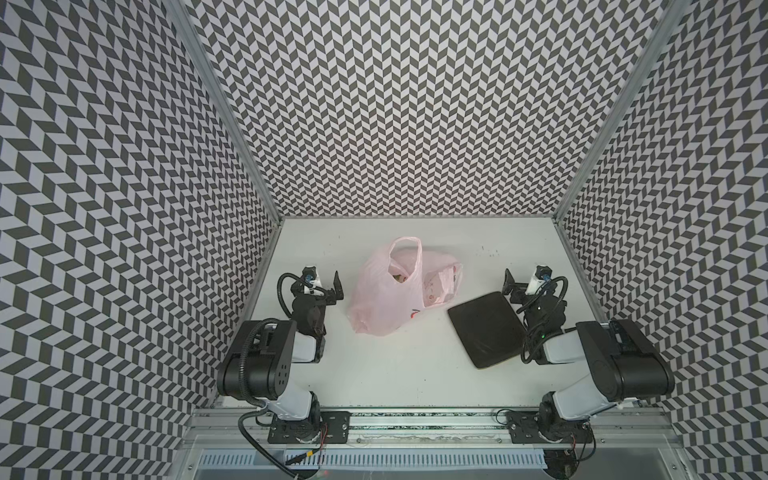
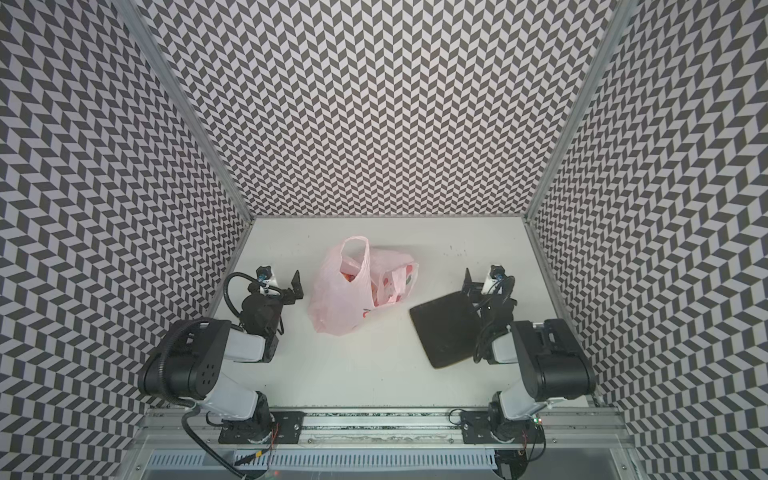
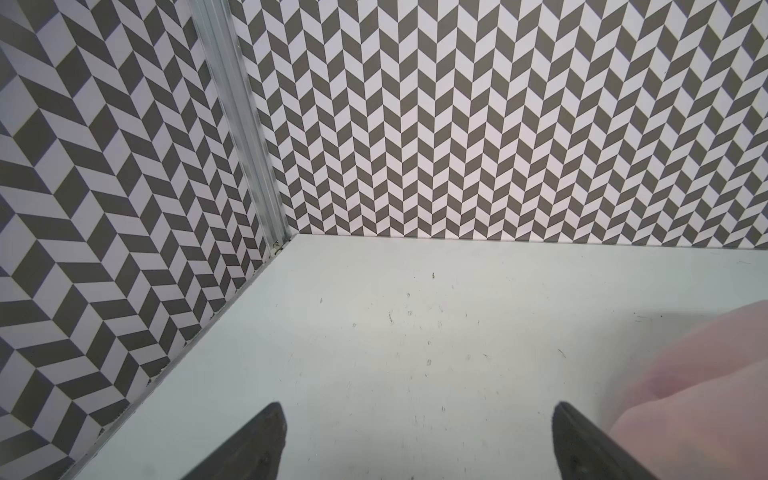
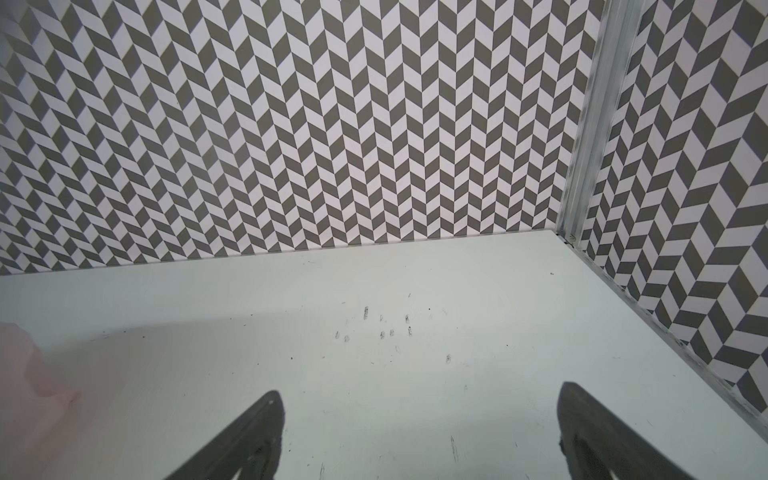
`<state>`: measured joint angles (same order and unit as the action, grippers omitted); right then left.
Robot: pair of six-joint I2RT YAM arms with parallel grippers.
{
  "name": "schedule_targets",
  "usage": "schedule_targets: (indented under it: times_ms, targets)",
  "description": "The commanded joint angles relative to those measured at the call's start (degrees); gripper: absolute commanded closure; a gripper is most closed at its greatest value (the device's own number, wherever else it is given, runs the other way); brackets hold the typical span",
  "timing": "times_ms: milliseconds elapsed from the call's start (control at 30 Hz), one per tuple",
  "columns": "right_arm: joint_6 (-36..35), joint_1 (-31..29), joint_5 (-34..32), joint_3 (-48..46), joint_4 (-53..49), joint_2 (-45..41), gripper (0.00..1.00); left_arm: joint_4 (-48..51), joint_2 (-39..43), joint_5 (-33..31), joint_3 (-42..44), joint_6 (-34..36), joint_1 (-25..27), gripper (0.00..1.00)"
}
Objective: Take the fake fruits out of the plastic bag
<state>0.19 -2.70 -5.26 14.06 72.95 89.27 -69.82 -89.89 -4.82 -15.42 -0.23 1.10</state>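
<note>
The pale-pink plastic bag (image 1: 384,299) (image 2: 340,303) lies crumpled at mid-table, one loop handle standing up at its far end. Through its mouth, orange-red shapes of the fake fruits (image 2: 348,276) show dimly inside. My left gripper (image 1: 323,283) (image 2: 283,279) hangs open just left of the bag, apart from it. In the left wrist view the left gripper (image 3: 417,415) frames bare table, with the bag (image 3: 690,390) beside one finger. My right gripper (image 1: 524,281) (image 2: 482,279) (image 4: 419,405) is open and empty, right of the bag (image 4: 25,374).
A dark brown rounded-corner board (image 1: 486,328) (image 2: 444,328) lies flat between the bag and the right arm, partly under that arm's wrist. Chevron-patterned walls close the table on three sides. Cables loop off both wrists.
</note>
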Motion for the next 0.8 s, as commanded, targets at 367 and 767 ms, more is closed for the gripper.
schedule_targets:
  times_ms: [367,767]
  targets:
    - [-0.54,0.33,0.28,-0.44,3.86,0.40,0.01,-1.81,0.68,0.38,0.65,0.05,0.04,0.00]
    - [0.28,0.34,-1.93,-3.51,4.72,-3.78,0.00,-1.81,5.49,-1.92,2.82,-1.64,-0.53,0.00]
